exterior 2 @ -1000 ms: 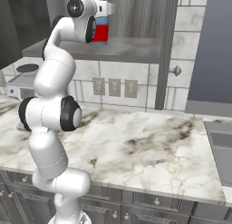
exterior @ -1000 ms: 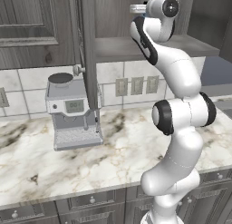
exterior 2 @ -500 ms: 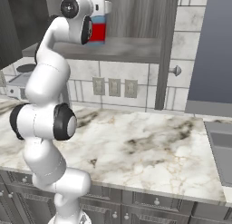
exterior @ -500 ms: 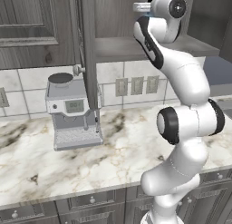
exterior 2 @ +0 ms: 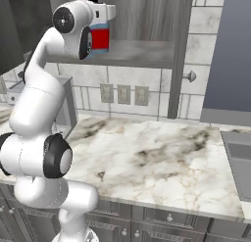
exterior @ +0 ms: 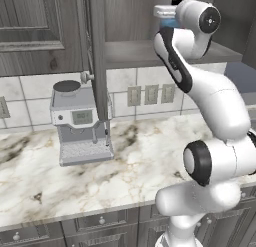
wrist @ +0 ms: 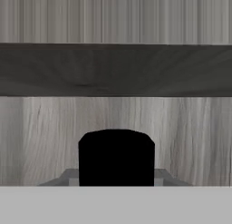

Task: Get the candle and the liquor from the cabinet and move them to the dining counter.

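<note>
The small squat liquor bottle with a blue upper part, a red lower part and a black cap (exterior 2: pixel 99 34) is seen at the end of the white arm, directly in front of the hand, level with the open shelf of the dark grey wood-grain wall cabinet (exterior 2: pixel 137 52). In the hand view its black cap (wrist: pixel 116 156) rises right at the two-finger gripper (exterior 2: pixel 104 25), with the cabinet's grey back wall and a dark shelf edge behind it. The bottle is judged to be clasped by the gripper, the jaws being partly closed about it, although the fingers themselves are hidden by the hand. Whether the bottle's base rests on the shelf or is raised clear of it cannot be told.

Below, a white marble-look worktop with grey-brown veins (exterior: pixel 135 166) is seen bearing a grey coffee machine (exterior: pixel 80 122); this is not the delivery place. The task is therefore judged to be at an early stage: the liquor is gripped at the cabinet, but nothing is delivered. The carrying of the bottle to the dining counter and the fetching of the candle remain to be done.
</note>
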Tool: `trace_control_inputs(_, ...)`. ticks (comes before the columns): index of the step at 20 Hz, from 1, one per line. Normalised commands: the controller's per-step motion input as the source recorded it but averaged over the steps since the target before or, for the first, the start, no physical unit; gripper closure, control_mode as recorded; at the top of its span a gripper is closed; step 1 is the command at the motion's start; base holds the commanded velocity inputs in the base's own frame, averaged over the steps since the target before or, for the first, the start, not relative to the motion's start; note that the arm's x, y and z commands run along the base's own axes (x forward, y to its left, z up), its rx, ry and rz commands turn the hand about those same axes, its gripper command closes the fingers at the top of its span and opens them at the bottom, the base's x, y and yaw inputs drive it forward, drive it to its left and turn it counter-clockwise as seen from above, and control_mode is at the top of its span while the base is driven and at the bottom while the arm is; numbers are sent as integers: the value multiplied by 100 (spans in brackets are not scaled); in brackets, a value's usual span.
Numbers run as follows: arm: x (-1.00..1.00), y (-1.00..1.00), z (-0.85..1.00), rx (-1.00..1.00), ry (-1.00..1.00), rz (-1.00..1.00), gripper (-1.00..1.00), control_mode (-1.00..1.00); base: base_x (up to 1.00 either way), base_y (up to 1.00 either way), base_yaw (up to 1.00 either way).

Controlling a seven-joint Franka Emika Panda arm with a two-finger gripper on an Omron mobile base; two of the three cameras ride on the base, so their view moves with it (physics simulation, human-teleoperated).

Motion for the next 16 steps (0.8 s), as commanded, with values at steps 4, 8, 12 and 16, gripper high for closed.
trace_control_inputs(4, -92, -6, 3, 0, -5, 0, 100, -100, 0, 0, 0)
trace_control_inputs(8, -100, -7, 7, 0, -2, 0, 100, -100, 0, 0, 0)
trace_control_inputs(12, -100, -1, 12, 0, 1, 0, 100, -100, 0, 0, 0)
trace_control_inputs(16, -100, 0, 1, 0, 3, 0, 100, -100, 0, 0, 0)
